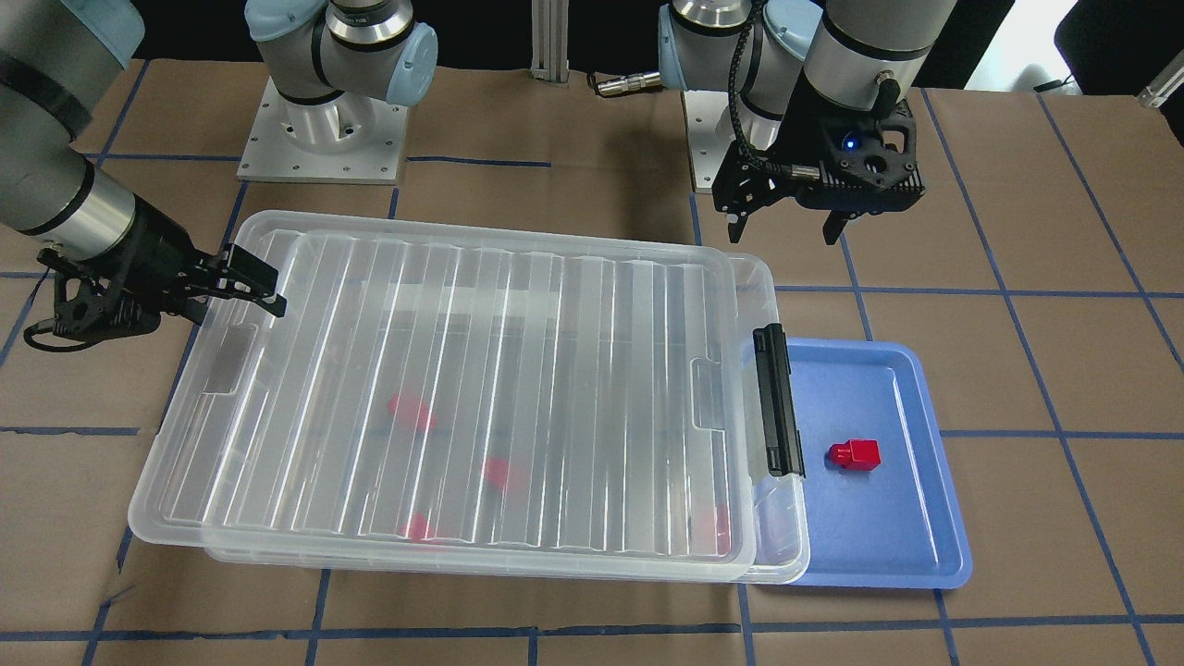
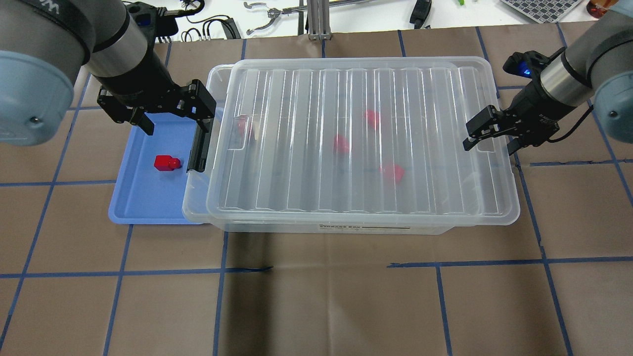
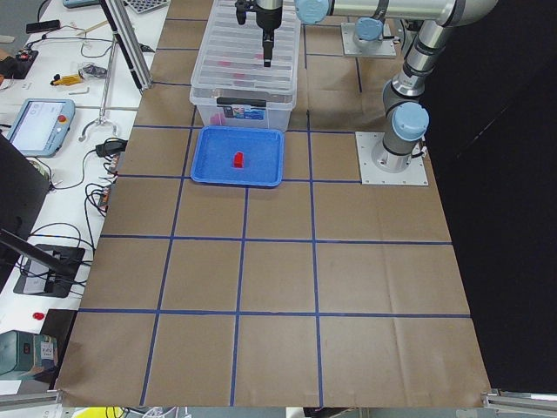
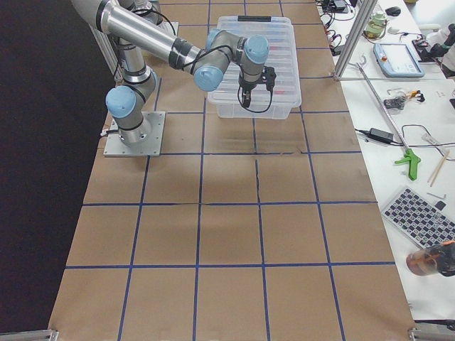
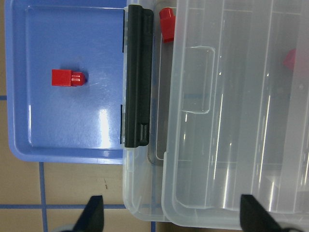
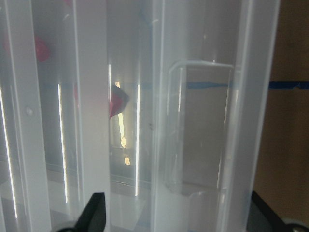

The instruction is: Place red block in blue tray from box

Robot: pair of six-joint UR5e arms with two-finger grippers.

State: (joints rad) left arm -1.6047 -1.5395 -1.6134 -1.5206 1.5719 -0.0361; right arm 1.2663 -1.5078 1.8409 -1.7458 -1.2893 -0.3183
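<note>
One red block [image 2: 166, 162] lies in the blue tray [image 2: 143, 202], left of the box; it also shows in the front view [image 1: 856, 454] and the left wrist view [image 5: 67, 77]. The clear box [image 2: 316, 228] has its ribbed lid [image 2: 356, 138] on, shifted slightly away from the black latch bar [image 2: 198, 148]. Several red blocks [image 2: 341, 143] show dimly through the lid. My left gripper [image 2: 173, 111] is open and empty above the tray's far edge and the latch end. My right gripper [image 2: 489, 136] is open and empty over the lid's right end.
The tray's right side is tucked against the box's latch end [image 1: 777, 398]. Brown paper with blue tape lines [image 2: 316, 296] covers the table. Tools and cables [image 2: 277, 12] lie on the white bench beyond the table's far edge.
</note>
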